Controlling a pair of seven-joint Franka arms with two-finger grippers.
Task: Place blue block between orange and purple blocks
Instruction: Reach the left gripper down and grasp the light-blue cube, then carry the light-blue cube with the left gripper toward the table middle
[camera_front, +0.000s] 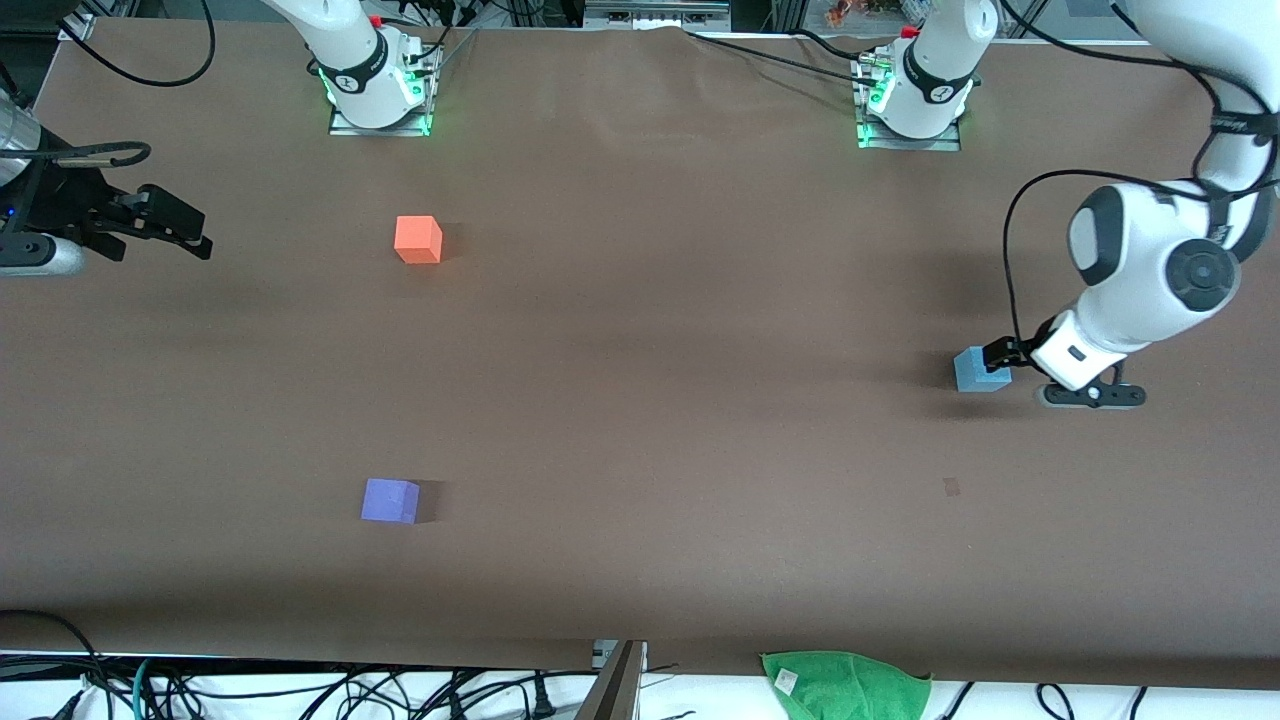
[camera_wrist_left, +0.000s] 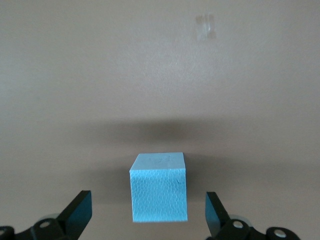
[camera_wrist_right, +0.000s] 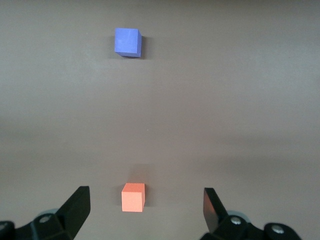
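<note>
At the left arm's end of the tabletop (camera_front: 700, 330), my left gripper (camera_front: 1003, 357) hovers above the blue block (camera_front: 980, 370), pointing straight down at it. Its fingers (camera_wrist_left: 79, 212) are spread wide, with a clear gap down to the block, so it has hold of nothing. In the left wrist view the blue block (camera_wrist_left: 159, 187) stands flat on the tabletop between the two fingertips, upright and square to the gripper.

My right gripper (camera_front: 175, 225) waits up in the air over the tabletop's edge at the right arm's end, at about 9 o'clock in the front view. Its fingers (camera_wrist_right: 77, 207) are also spread wide and it carries nothing.

From the blue block, the orange block (camera_front: 418, 240) lies well apart at about 10 o'clock in the front view, toward the right arm's end and farther from the front camera. The purple block (camera_front: 390, 500) lies well apart at about 8 o'clock, also toward the right arm's end and nearer to the front camera. The purple block is almost straight at 6 o'clock from the orange one, with open brown tabletop between them. The right wrist view shows the orange block (camera_wrist_right: 133, 197) and the purple block (camera_wrist_right: 127, 42), well apart.

A green cloth (camera_front: 845, 685) lies at the tabletop's edge nearest the front camera, at about 7 o'clock from the blue block.
</note>
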